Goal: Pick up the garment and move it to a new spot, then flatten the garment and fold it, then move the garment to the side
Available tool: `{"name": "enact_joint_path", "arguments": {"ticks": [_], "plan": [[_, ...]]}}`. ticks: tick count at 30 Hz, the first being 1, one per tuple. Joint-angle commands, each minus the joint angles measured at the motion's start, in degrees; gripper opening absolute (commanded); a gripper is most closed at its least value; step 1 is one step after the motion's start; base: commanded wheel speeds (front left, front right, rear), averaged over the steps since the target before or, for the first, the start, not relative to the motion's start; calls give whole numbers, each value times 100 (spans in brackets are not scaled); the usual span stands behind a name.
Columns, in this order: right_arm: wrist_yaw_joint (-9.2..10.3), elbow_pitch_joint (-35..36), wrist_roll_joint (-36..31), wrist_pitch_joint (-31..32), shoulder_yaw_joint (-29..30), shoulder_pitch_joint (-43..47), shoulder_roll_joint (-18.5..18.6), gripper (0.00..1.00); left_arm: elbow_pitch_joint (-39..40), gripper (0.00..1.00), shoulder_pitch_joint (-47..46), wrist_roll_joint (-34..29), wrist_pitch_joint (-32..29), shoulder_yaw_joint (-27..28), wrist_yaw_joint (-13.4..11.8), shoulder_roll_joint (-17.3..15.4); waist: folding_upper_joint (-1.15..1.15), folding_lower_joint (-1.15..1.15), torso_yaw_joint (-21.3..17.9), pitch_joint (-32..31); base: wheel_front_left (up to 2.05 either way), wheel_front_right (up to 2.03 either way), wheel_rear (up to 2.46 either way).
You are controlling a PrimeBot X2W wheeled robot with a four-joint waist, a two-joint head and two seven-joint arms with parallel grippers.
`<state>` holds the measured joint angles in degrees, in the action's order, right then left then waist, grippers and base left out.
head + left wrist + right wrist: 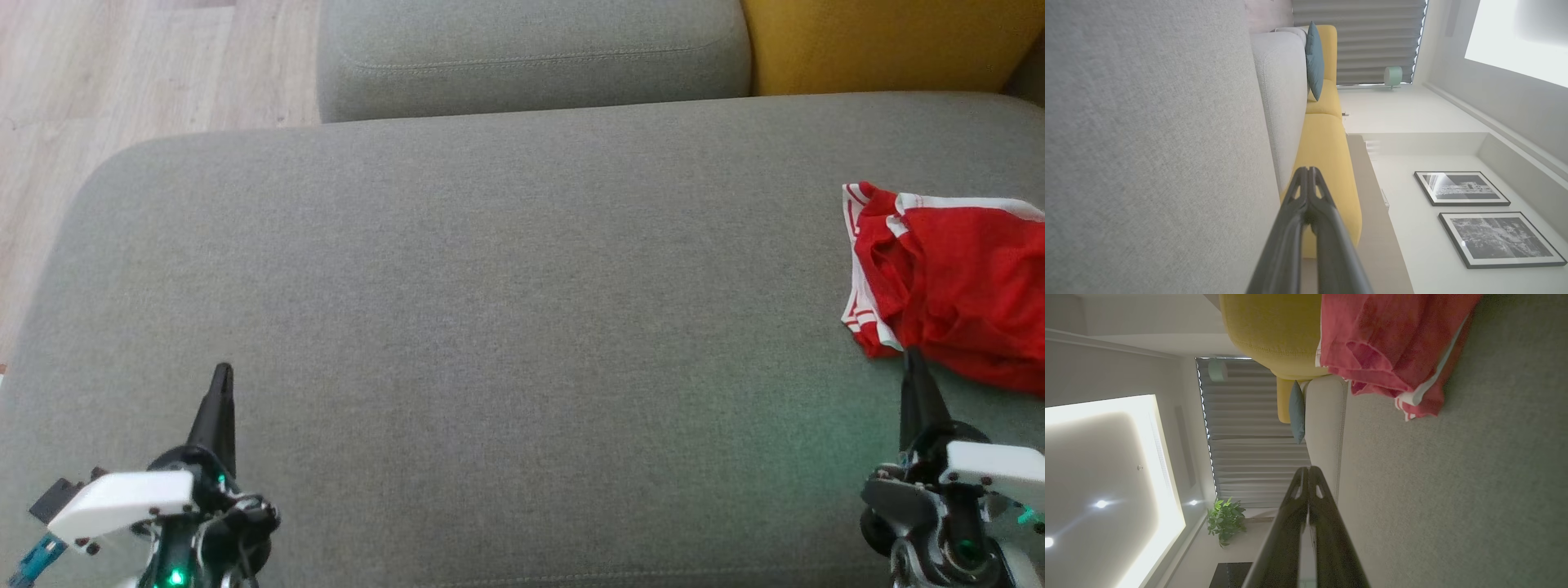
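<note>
The garment (951, 282) is red with white trim and lies crumpled at the right edge of the grey sofa seat (506, 310). In the right wrist view the garment (1392, 351) bunches at the top. My right gripper (913, 359) is shut and empty, its tip just in front of the cloth's near edge. In its own view the right gripper (1308, 469) has its fingers pressed together. My left gripper (222, 371) is shut and empty over the seat's near left, far from the cloth. The left wrist view also has the left gripper (1307, 169) with its jaws together.
A grey back cushion (531, 53) and a yellow cushion (882, 41) stand behind the seat. Wooden floor (98, 98) lies off the left edge. A wide stretch of bare seat runs between my two grippers.
</note>
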<state>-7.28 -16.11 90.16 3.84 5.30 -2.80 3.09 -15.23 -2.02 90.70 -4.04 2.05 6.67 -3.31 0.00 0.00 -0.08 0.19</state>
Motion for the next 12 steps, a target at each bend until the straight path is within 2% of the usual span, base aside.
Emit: {"name": "enact_joint_path", "arguments": {"ticks": [1, 12], "plan": [[-21, 219, 221, 83, -79, -313, 112, 0, 138, 0, -383, 183, -63, 237, 68, -90, 0, 0, 4, -1, 0, 0, 0], [-21, 218, 336, 134, -41, -324, 97, 0, 126, 0, -402, 283, -113, 283, 81, -75, 0, 0, 8, -1, 0, 0, 0]]}}
